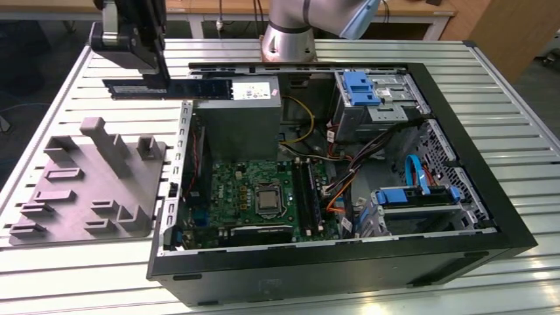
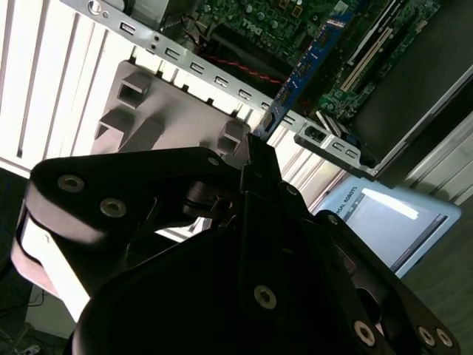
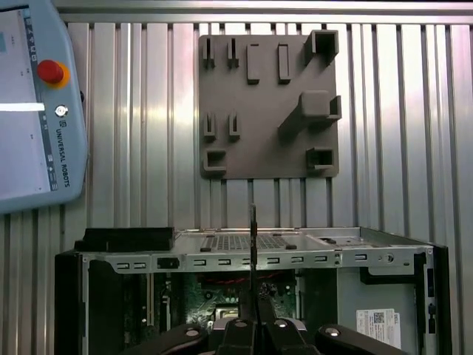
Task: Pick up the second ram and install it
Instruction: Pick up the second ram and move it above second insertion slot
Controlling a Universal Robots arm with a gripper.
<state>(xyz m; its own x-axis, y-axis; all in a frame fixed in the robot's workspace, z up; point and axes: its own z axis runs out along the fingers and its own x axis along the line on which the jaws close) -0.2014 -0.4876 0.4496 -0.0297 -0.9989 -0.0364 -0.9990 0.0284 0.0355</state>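
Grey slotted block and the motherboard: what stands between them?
In the exterior view, the case's upright metal side wall stands between the grey block and the motherboard. The hand grips the second ram, away from that stretch.

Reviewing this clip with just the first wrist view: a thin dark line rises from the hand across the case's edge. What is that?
Observer: That is the second ram, gripped in the hand. You see it edge-on. The exterior view shows its flat side, a long dark stick held level.
Operator: Is it over the motherboard yet?
Observer: No. In the exterior view the hand is at the case's corner, on the exterior view's left. The stick reaches toward the power supply, well away from the motherboard.
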